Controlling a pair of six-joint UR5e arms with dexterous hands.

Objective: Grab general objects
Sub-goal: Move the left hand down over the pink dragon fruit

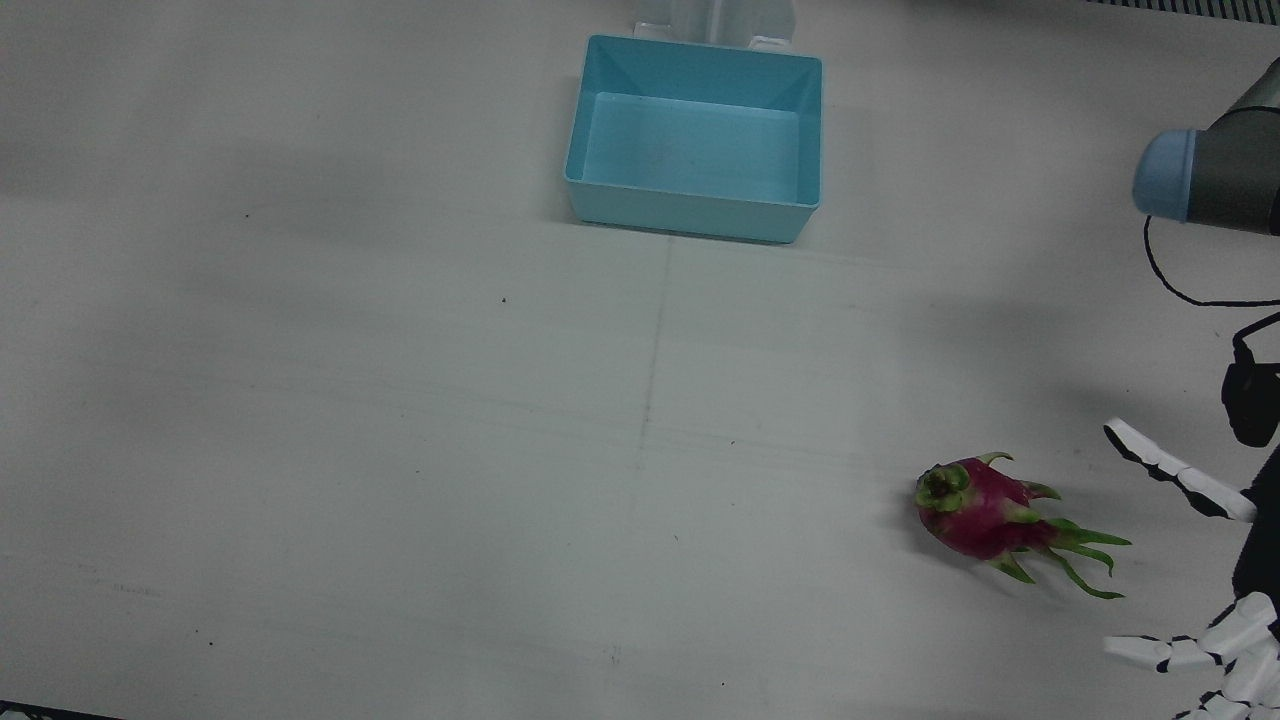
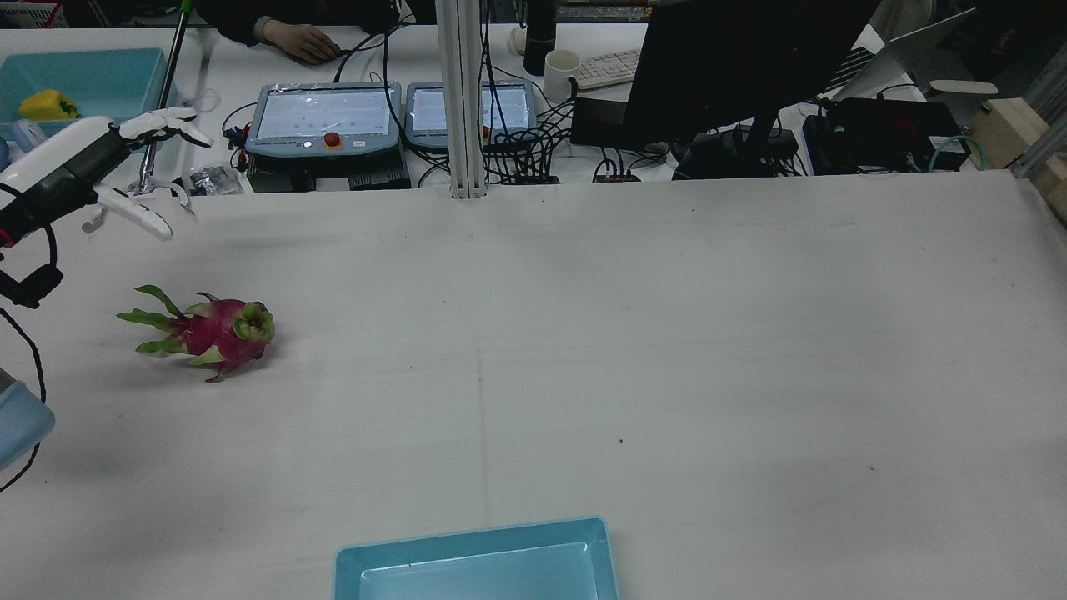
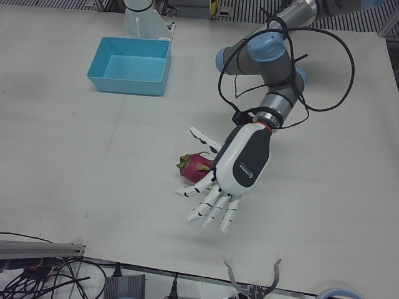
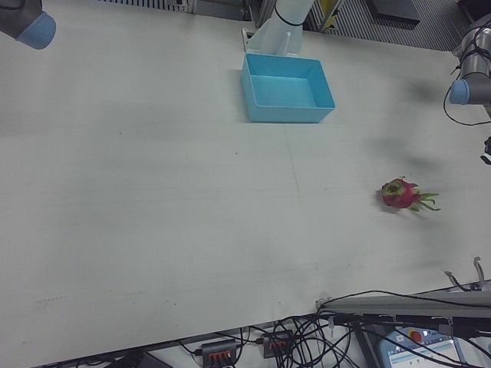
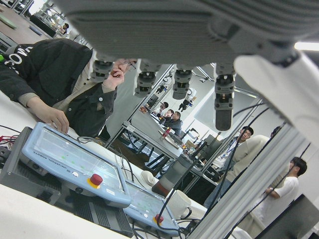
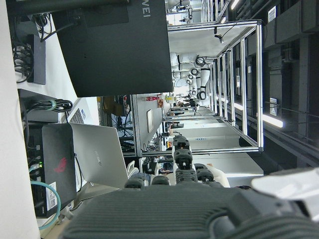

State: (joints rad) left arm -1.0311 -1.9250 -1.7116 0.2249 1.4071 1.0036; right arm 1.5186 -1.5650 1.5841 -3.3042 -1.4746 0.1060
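A pink dragon fruit (image 1: pixel 985 520) with green scales lies on the white table, on the side of my left arm. It also shows in the rear view (image 2: pixel 217 332), the left-front view (image 3: pixel 194 167) and the right-front view (image 4: pixel 400 194). My left hand (image 3: pixel 240 165) hovers above the table just beside the fruit, fingers spread, holding nothing. It sits at the right edge of the front view (image 1: pixel 1255 560) and at the left in the rear view (image 2: pixel 92 167). My right hand shows only in its own view, fingers (image 6: pixel 182 164) apart and empty, away from the fruit.
An empty light-blue bin (image 1: pixel 690 215) stands at the middle of the table on the robot's side, also in the rear view (image 2: pixel 475 533) and the left-front view (image 3: pixel 128 84). Teach pendants (image 2: pixel 325 117), cables and a monitor lie past the far edge.
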